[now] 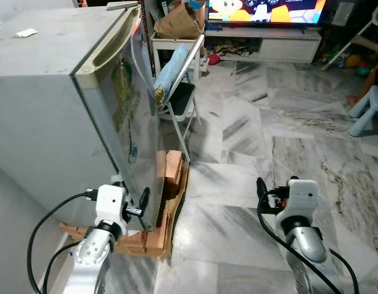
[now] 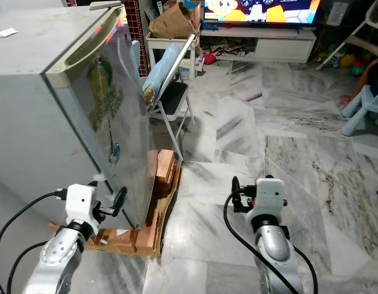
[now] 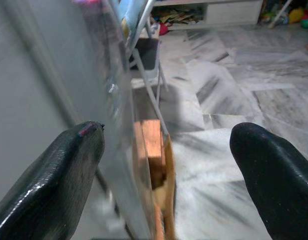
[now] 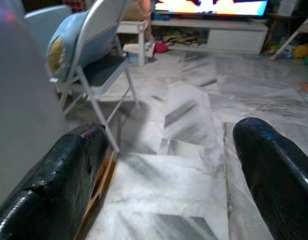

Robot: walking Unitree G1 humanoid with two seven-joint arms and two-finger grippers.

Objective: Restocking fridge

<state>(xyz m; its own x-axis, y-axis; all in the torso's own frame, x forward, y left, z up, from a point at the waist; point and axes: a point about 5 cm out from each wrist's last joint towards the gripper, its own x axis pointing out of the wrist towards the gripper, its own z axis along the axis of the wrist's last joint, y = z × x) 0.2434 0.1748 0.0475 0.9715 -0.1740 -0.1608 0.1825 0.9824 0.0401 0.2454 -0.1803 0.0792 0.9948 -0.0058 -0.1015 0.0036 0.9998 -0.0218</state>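
Nearest on the left, the left end effector [image 1: 141, 208] sits low against the fridge [image 1: 60, 116], its two black fingers [image 3: 59, 175] spread wide apart and straddling the bottom corner of the fridge door [image 1: 130, 122]. On the near right, the right end effector [image 1: 260, 195] hangs over bare marble floor [image 1: 238, 177], its fingers also well apart and holding nothing.

The fridge stands on the left, raised on reddish bricks with flattened cardboard [image 1: 170, 202]. Its door is shut or nearly so, hinged on a side that cannot be told from here. The door is a tall, stiff, smooth metal slab, likely slippery on its face and held closed by a magnetic seal, so it should resist at first and then swing freely. A recessed handle channel [image 1: 106, 52] runs along the door's top edge; that looks like the surest purchase, though the low corner edge is what the left fingers bracket now. Pulling low risks slipping off the thin edge.

Just beyond the fridge stands a folding chair [image 1: 179, 92] with a blue cushion, which may limit the door's swing. Farther off, a television [image 1: 265, 9] glows above a low cabinet.
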